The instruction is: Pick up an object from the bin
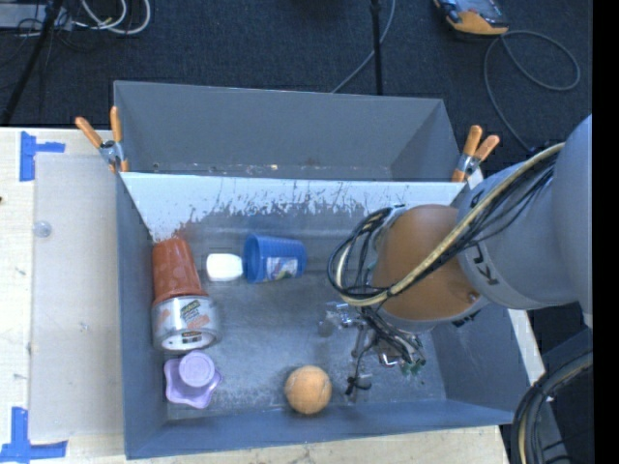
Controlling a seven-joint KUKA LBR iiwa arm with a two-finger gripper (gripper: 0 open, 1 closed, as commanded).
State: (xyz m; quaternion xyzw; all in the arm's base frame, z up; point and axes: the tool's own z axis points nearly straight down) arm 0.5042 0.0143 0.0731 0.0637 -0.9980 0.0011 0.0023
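Tan ball (308, 390), round and unmarked, lying on the floor of the grey metal bin (290, 143) close to the near wall, about midway along it. It is the thing nearest the gripper (372, 361), which stands low over the bin floor just to the ball's right, with a narrow gap visible between the two. The dark linkage and wires of the tool overlap one another, so it cannot be told whether the jaws are open or closed. The ball lies beside them, not between them.

Above the gripper sits the rounded orange-brown wrist cover (421, 264), with black and yellowish cables (353, 259) looped round its left side. The grey arm (542, 230) comes in over the bin's right wall.

The other things lie well apart from the gripper, in the left half of the bin. A lilac flower-shaped piece (191, 378) rests in the near left corner. Just behind it lies a silver labelled can, and behind that a reddish-brown tapered cup, both along the left wall. To the reddish-brown cup's right is a small white object (224, 267), and just beside that a blue cup (274, 258) tipped on its side.
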